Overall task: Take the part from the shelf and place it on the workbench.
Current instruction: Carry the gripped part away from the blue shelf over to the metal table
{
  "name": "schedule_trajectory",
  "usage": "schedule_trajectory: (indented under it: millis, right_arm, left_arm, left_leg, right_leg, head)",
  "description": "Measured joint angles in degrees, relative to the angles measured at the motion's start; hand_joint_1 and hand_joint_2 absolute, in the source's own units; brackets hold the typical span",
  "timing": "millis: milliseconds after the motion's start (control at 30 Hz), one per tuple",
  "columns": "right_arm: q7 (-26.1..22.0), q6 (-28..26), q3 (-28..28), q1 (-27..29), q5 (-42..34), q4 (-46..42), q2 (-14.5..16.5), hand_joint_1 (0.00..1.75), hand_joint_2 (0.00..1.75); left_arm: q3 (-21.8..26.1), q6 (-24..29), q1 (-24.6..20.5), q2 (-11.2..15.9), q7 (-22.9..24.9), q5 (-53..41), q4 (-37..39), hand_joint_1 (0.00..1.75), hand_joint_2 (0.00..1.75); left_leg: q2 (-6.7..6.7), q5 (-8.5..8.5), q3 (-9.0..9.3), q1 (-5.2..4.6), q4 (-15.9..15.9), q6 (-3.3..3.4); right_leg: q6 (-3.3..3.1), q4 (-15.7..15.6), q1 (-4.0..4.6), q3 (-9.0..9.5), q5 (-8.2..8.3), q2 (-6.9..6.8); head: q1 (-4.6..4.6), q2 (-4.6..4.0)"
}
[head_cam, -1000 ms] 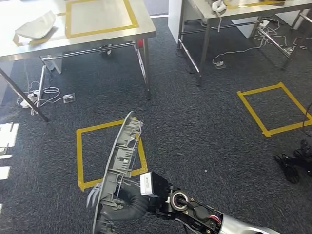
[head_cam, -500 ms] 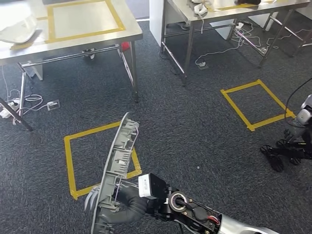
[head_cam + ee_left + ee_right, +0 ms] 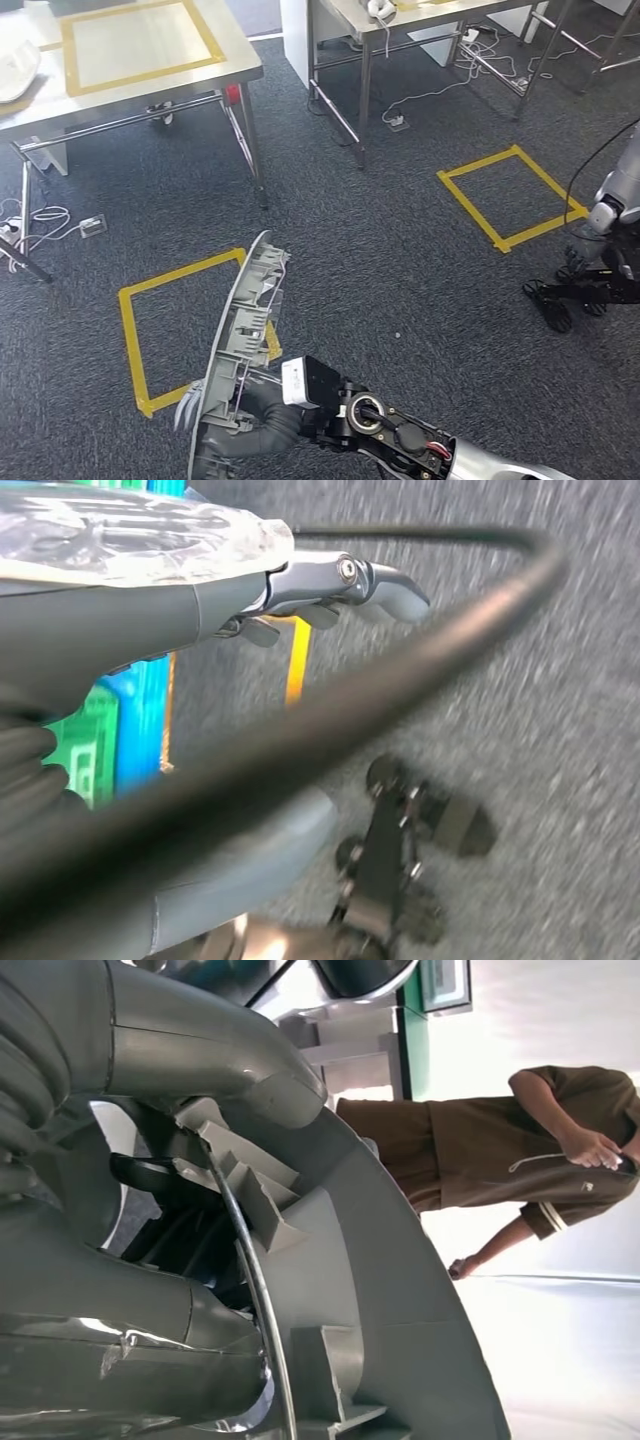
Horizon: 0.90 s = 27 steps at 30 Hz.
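Note:
A long curved grey plastic part [image 3: 243, 335] with ribs on its inner face stands nearly upright low in the head view. My right hand [image 3: 260, 425] grips its lower end from the ribbed side. Up close in the right wrist view, the part [image 3: 377, 1290] sits between the thick thumb [image 3: 189, 1040] and the fingers. The steel workbench [image 3: 226, 75] with a yellow taped rectangle stands at the far left, well beyond the part. My left hand [image 3: 226, 590] hangs over the carpet, fingers [image 3: 377, 585] stretched out and holding nothing.
A white part [image 3: 15, 65] lies on the workbench's left end. A second steel table [image 3: 355, 25] stands behind. Yellow tape squares [image 3: 132, 340] [image 3: 509, 195] mark the carpet. Cables lie under the tables. Another machine [image 3: 604, 230] stands at the right. A person [image 3: 513, 1140] in brown stands behind.
The whole head view has slid left, so the camera has moved. The part and my right hand keep their place in the picture, grip unchanged.

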Motion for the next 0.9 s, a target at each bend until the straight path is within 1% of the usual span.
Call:
schedule_trajectory:
  millis: [100, 200, 267, 333, 400, 433, 467, 533, 567, 600, 633, 667, 700, 733, 767, 800, 867, 900]
  right_arm:
    - [0.01, -0.23, 0.0, 0.0, 0.05, 0.0, 0.0, 1.75, 1.75]
    - [-0.01, -0.33, 0.0, 0.02, 0.65, -0.01, 0.0, 1.75, 1.75]
    - [-0.05, -0.38, 0.01, 0.02, 1.28, -0.02, 0.0, 1.75, 1.75]
    - [-0.13, -0.35, 0.04, 0.03, 1.64, -0.04, 0.02, 1.75, 1.75]
    - [-0.25, -0.3, 0.07, 0.1, 1.82, -0.13, 0.06, 1.75, 1.75]
    - [-0.37, -0.28, 0.07, 0.13, 1.91, -0.17, 0.08, 1.75, 1.75]
    - [-0.5, -0.28, 0.07, 0.15, 2.0, -0.2, 0.07, 1.75, 1.75]
    - [-0.83, -0.27, 0.07, 0.25, 2.17, -0.17, 0.0, 1.75, 1.75]
    - [-0.95, -0.26, 0.07, 0.36, 2.25, -0.16, -0.06, 1.75, 1.75]
    - [-1.04, -0.24, 0.07, 0.49, 2.31, -0.14, -0.12, 1.75, 1.75]
    - [-1.1, -0.23, 0.07, 0.59, 2.36, -0.14, -0.16, 1.75, 1.75]
    - [-1.13, -0.21, 0.07, 0.64, 2.4, -0.13, -0.19, 1.75, 1.75]
    - [-1.13, -0.19, 0.07, 0.67, 2.44, -0.12, -0.2, 1.75, 1.75]
    - [-1.14, -0.12, 0.09, 0.65, 2.46, -0.1, -0.19, 1.75, 1.75]
    - [-1.17, -0.01, 0.11, 0.62, 2.47, -0.06, -0.18, 1.75, 1.75]
    - [-1.21, 0.11, 0.13, 0.6, 2.49, -0.01, -0.17, 1.75, 1.75]
    - [-1.32, 0.55, 0.17, 0.53, 2.62, 0.05, -0.14, 1.75, 1.75]
    - [-1.36, 0.73, 0.21, 0.45, 2.69, 0.07, -0.09, 1.75, 1.75]
  left_arm:
    - [0.0, -0.22, 0.01, 0.02, -0.02, -0.46, 0.0, 0.0, 1.75]
    - [0.0, -0.34, 0.01, 0.02, -0.03, -0.69, 0.0, 0.0, 1.75]
    - [-0.01, -0.18, 0.02, 0.13, -0.02, -0.71, 0.0, 0.0, 1.75]
    - [-0.02, 0.17, 0.05, 0.43, 0.02, -0.75, 0.01, 0.0, 1.75]
    - [-0.03, 0.25, 0.07, 0.69, 0.13, -0.74, 0.02, 0.0, 1.75]
    - [-0.02, 0.14, 0.07, 0.73, 0.17, -0.74, 0.02, 0.0, 1.75]
    - [-0.02, 0.06, 0.05, 0.68, 0.17, -0.78, 0.02, 0.0, 1.75]
    - [-0.02, -0.04, 0.03, 0.56, 0.08, -0.85, 0.02, 0.0, 1.75]
    - [-0.02, -0.09, 0.04, 0.53, 0.04, -0.85, 0.02, 0.0, 1.75]
    - [-0.02, -0.18, 0.07, 0.49, 0.02, -0.84, 0.02, 0.0, 1.75]
    - [-0.02, -0.26, 0.11, 0.43, 0.02, -0.84, 0.02, 0.0, 1.75]
    - [-0.02, -0.33, 0.13, 0.37, 0.02, -0.83, 0.02, 0.0, 1.75]
    - [-0.02, -0.38, 0.13, 0.41, 0.02, -0.81, 0.03, 0.0, 1.75]
    - [-0.01, -0.41, 0.06, 0.55, 0.06, -0.79, 0.02, 0.0, 1.75]
    - [-0.01, -0.43, 0.0, 0.74, 0.14, -0.73, 0.02, 0.0, 1.75]
    - [0.01, -0.44, -0.02, 0.93, 0.26, -0.65, 0.02, 0.0, 1.75]
    - [0.01, -0.43, 0.04, 1.09, 0.58, -0.45, 0.02, 0.0, 1.75]
    - [0.02, -0.39, 0.09, 1.11, 0.7, -0.38, 0.02, 0.0, 1.75]
  left_leg:
    - [0.0, 0.15, 0.13, 0.0, -0.34, -0.33]
    - [0.0, 0.21, 0.15, 0.0, -0.41, -0.55]
    - [-0.04, 0.09, 0.06, -0.14, -0.18, -0.31]
    - [-0.11, 0.0, -0.04, -0.43, -0.15, 0.21]
    - [-0.11, 0.61, 0.73, -0.23, -1.65, 0.68]
    - [-0.11, 0.99, 1.27, -0.04, -2.53, 0.9]
    - [-0.15, 1.33, 1.79, 0.18, -3.31, 1.06]
    - [-0.44, 1.46, 2.05, 0.31, -3.66, 1.16]
    - [-0.68, 1.41, 2.07, 0.42, -3.64, 1.08]
    - [-1.01, 1.31, 2.15, 0.61, -3.61, 0.89]
    - [-1.39, 1.16, 2.28, 0.9, -3.53, 0.58]
    - [-1.84, 0.92, 2.46, 1.27, -3.33, 0.13]
    - [-2.3, 0.58, 2.54, 1.59, -2.98, -0.47]
    - [-2.72, 0.22, 2.42, 1.77, -2.4, -1.13]
    - [-3.15, 0.02, 2.08, 1.84, -1.84, -1.73]
    - [-3.46, -0.01, 1.66, 1.81, -1.47, -2.25]
    - [-3.88, 0.29, 1.24, 1.88, -1.48, -2.93]
    - [-3.77, 0.12, 1.18, 1.98, -1.33, -3.16]
  right_leg:
    - [-0.23, 0.01, 0.02, 0.0, -0.05, -0.01]
    - [-0.29, 0.02, 0.03, -0.01, -0.04, -0.01]
    - [-0.14, -0.13, -0.15, 0.04, 0.09, -0.03]
    - [0.15, -0.43, -0.43, 0.16, 0.3, -0.1]
    - [0.44, -0.44, -0.44, 0.2, 0.13, -0.12]
    - [0.57, 0.51, -0.42, -0.21, -0.61, -0.07]
    - [0.67, 2.77, -0.41, -1.22, -1.93, 0.01]
    - [0.92, 10.2, -0.55, -4.73, -5.39, 0.13]
    - [1.13, 13.58, -0.65, -6.4, -6.46, 0.15]
    - [1.39, 15.14, -0.79, -7.26, -6.45, 0.14]
    - [1.71, 14.39, -0.99, -6.99, -5.27, 0.14]
    - [2.08, 11.35, -1.27, -5.59, -3.1, 0.17]
    - [2.58, 7.41, -1.62, -3.69, -1.15, 0.55]
    - [2.86, 3.83, -1.79, -1.93, 0.1, 1.14]
    - [2.74, 1.53, -1.91, -0.74, 0.55, 1.66]
    - [2.41, 0.74, -1.87, -0.32, 0.23, 2.1]
    - [1.14, 0.81, -1.69, -0.34, -0.11, 1.98]
    - [0.67, 0.69, -1.65, -0.27, -0.08, 1.73]
  head:
    - [-0.23, 0.0]
    - [-0.24, 0.0]
    - [-0.24, 0.0]
    - [-0.29, 0.0]
    - [-0.34, 0.0]
    - [-0.31, 0.0]
    - [-0.17, 0.0]
    - [0.18, 0.0]
    - [0.32, 0.0]
    - [0.39, 0.0]
    - [0.42, 0.0]
    - [0.47, 0.0]
    - [0.59, 0.0]
    - [0.83, 0.0]
    - [1.04, 0.0]
    - [1.05, 0.0]
    - [0.7, 0.0]
    - [0.39, 0.0]
